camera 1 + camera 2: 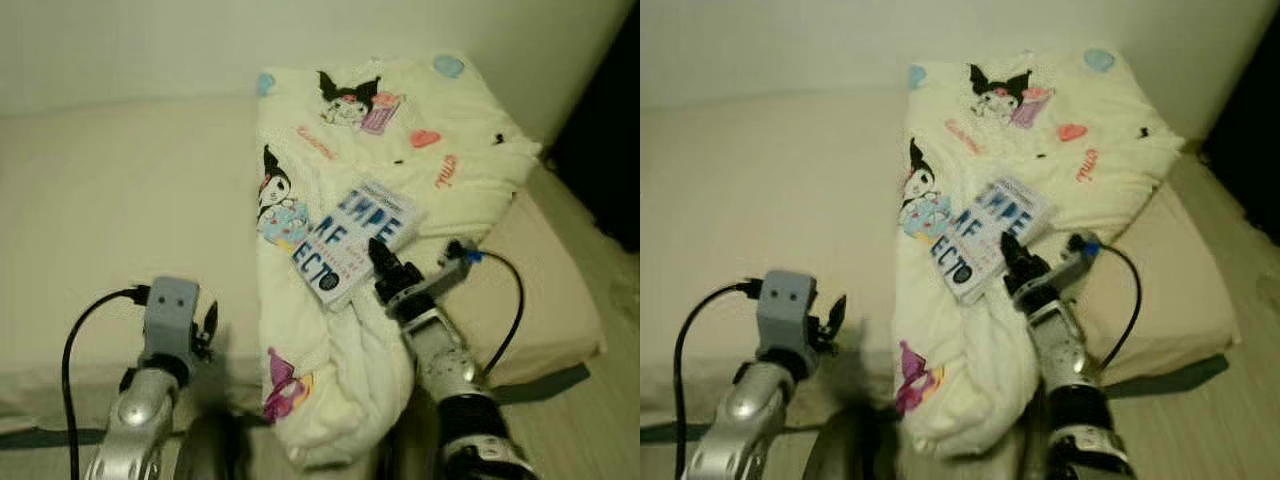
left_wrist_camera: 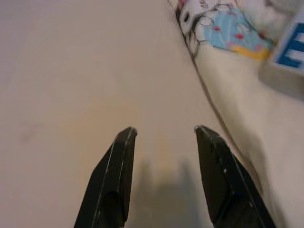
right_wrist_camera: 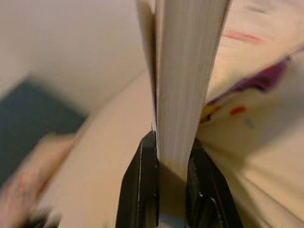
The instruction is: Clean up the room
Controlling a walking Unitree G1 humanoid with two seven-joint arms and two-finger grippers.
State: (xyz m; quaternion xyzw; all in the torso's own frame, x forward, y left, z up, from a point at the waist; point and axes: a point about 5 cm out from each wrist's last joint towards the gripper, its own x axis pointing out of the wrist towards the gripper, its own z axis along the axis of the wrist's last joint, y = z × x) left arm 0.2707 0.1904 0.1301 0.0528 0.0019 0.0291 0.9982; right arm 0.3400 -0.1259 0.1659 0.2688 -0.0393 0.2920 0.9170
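Your right gripper (image 3: 161, 164) has its fingers clamped on the book (image 1: 352, 240) over the blanket (image 1: 420, 120), not yet put away, while your left gripper (image 2: 164, 137) hangs with fingers wide above the bed (image 1: 120, 190).

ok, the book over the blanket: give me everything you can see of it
The book is a white paperback with big blue block letters and a line of red on the cover; the title can't be read whole. It is held cover up, askew, above the cream cartoon-print blanket over the bed. The right claw is shut on its near edge; the right wrist view shows the pale page block pinched between both fingers. The left claw is open over bare bed, apart from it.
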